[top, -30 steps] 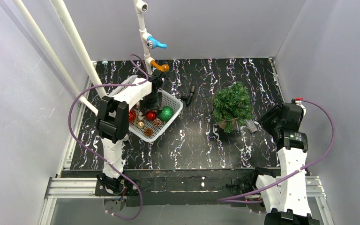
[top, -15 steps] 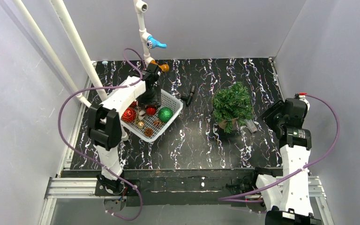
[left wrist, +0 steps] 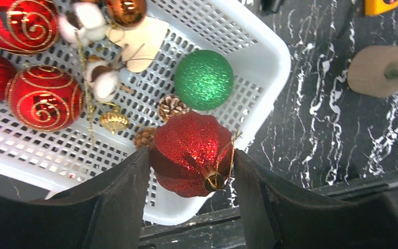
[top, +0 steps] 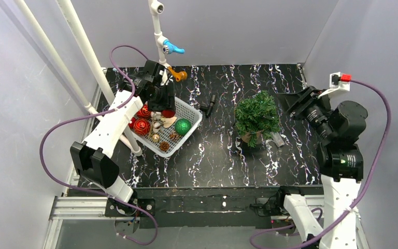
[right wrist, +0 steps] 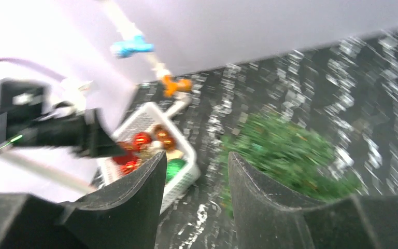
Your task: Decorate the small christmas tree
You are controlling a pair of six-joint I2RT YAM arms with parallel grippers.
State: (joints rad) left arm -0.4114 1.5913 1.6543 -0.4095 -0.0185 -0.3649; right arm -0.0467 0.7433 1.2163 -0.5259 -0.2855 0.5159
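Left gripper (top: 164,106) holds a red glitter bauble (top: 168,112) over the white basket (top: 189,136).
Top view: the small christmas tree (top: 257,115) stands upright right of the basket, well apart; the right gripper (top: 294,104) hangs farther right, and its arm's label is too small to read. Left wrist view: both fingers (left wrist: 129,176) press the bauble's sides above the basket's rim. Right wrist view, blurred: jaws apart, gripping nothing, tree right of the basket.
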